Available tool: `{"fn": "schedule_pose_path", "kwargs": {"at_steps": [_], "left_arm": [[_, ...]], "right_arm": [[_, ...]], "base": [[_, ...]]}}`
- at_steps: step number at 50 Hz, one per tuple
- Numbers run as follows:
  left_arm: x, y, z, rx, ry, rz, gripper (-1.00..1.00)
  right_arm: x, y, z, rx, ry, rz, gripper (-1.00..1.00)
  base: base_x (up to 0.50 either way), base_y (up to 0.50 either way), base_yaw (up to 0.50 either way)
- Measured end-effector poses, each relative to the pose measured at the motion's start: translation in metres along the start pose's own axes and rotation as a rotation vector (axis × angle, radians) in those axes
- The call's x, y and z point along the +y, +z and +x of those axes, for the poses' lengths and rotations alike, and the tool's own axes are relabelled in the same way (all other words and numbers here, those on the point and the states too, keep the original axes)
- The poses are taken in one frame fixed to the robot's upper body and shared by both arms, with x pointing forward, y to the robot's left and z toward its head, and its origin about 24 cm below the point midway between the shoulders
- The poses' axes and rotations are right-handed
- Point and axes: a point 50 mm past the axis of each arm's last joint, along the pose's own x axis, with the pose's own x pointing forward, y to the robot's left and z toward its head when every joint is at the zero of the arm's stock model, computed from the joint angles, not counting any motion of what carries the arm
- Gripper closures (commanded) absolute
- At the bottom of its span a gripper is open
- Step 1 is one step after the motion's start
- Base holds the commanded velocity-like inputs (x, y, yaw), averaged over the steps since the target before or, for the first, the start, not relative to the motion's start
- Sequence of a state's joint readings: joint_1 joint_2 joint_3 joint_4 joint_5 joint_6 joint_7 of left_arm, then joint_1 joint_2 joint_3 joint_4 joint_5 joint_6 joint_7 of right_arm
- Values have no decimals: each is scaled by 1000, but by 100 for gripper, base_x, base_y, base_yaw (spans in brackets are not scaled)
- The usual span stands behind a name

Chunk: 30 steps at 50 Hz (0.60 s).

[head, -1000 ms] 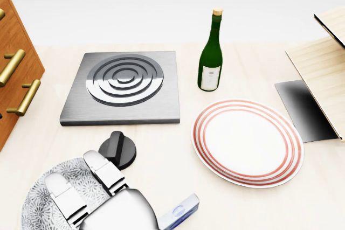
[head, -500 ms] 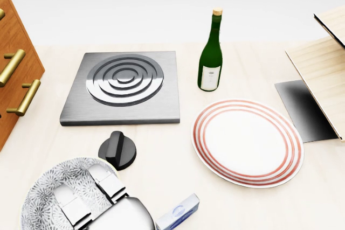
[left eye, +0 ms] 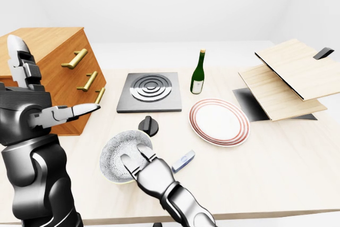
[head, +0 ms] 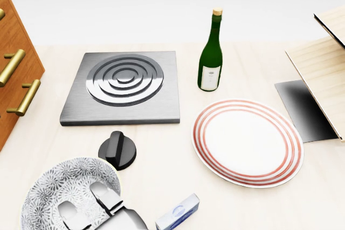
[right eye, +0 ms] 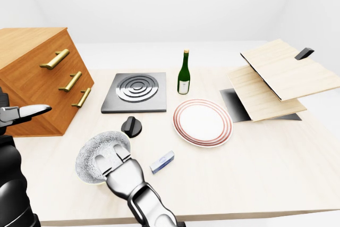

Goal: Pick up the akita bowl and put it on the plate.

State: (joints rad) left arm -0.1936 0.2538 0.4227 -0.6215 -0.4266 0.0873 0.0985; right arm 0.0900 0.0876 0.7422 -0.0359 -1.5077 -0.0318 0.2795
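Note:
The akita bowl [head: 59, 187], white with a grey flower pattern, stands on the table at the bottom left of the head view. My right hand [left eye: 134, 159] comes up from the bottom edge, and its fingers [head: 102, 193] lie over the bowl's lower rim and reach inside. They look extended rather than closed; the thumb is hidden. The plate [head: 247, 141], white with red rings, lies to the right of the bowl with nothing on it. My left hand [left eye: 69, 111] is raised at the left of the left-eye view, open, beside the drawer cabinet and away from the bowl.
A black knob [head: 117, 150] sits just above the bowl, and a small blue-white box [head: 178, 212] lies to its right. Above are a steel burner plate [head: 124, 84] and a green wine bottle [head: 210, 57]. The wooden drawer cabinet [left eye: 58, 73] stands left, stacked boards [left eye: 287, 78] right.
My right hand has slid down toward the bottom edge of the head view, uncovering more of the bowl's inside. The bowl, the plate and the camera have not moved.

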Motion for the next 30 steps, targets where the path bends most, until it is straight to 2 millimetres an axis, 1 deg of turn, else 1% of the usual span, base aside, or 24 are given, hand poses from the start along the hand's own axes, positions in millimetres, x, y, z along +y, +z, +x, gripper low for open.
{"fn": "schedule_pose_path", "kwargs": {"at_steps": [13, 23, 30], "left_arm": [[0, 0, 0, -1, 0, -4, -100], [0, 2, 1, -7, 2, -16, -100], [0, 4, 1, -14, 4, -32, -100]], "right_arm": [[8, 2, 8, 3, 55, 29, -100], [9, -1, 13, 16, 40, 32, -100], [10, 1, 13, 23, 34, 27, -100]], "base": [[0, 0, 0], [0, 0, 0], [0, 0, 0]]}}
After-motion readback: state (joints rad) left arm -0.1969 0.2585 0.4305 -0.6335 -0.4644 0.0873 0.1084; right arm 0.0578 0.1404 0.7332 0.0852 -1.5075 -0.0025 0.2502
